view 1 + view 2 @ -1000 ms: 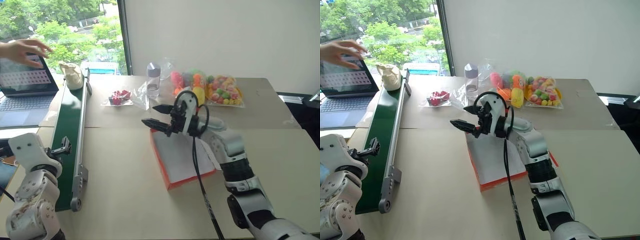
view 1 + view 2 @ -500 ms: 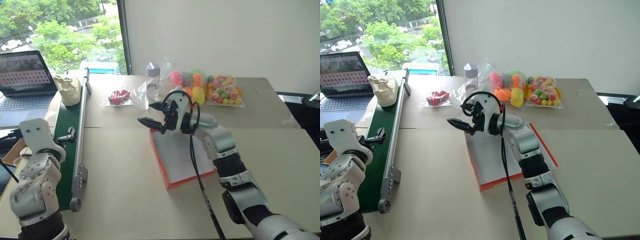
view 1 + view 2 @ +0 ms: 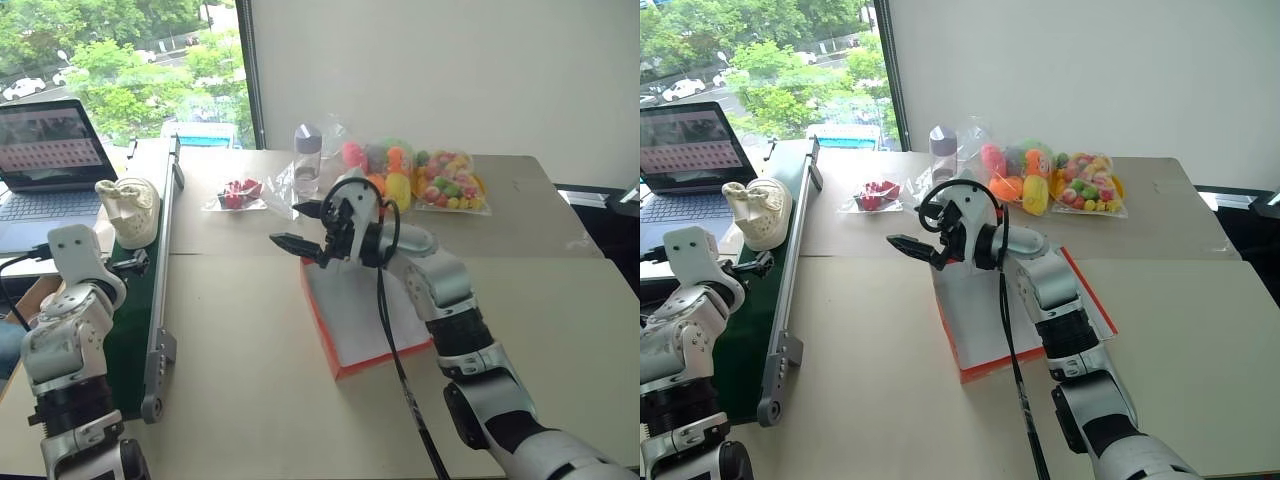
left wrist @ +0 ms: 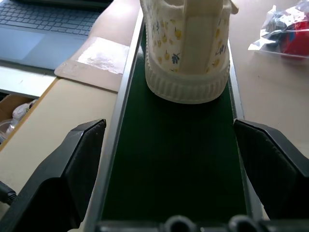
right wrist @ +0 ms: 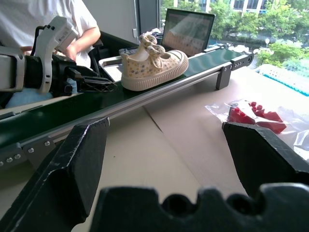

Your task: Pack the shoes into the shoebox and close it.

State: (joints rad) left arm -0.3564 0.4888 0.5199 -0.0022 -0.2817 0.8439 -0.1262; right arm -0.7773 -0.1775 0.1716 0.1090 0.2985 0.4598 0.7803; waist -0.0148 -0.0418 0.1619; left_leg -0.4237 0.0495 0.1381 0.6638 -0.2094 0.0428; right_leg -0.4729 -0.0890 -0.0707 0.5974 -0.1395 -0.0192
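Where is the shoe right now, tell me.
The shoe stands on the green conveyor at the table's left, just ahead of the open left gripper, near the laptop.

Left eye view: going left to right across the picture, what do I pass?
Laptop → shoe on the green conveyor → bag of red pieces → right gripper → shoebox → bags of colourful toys.

The shoe [image 4: 187, 48] looks like printed cloth with a ribbed rubbery sole; the conveyor [image 4: 174, 159] belt is matt.
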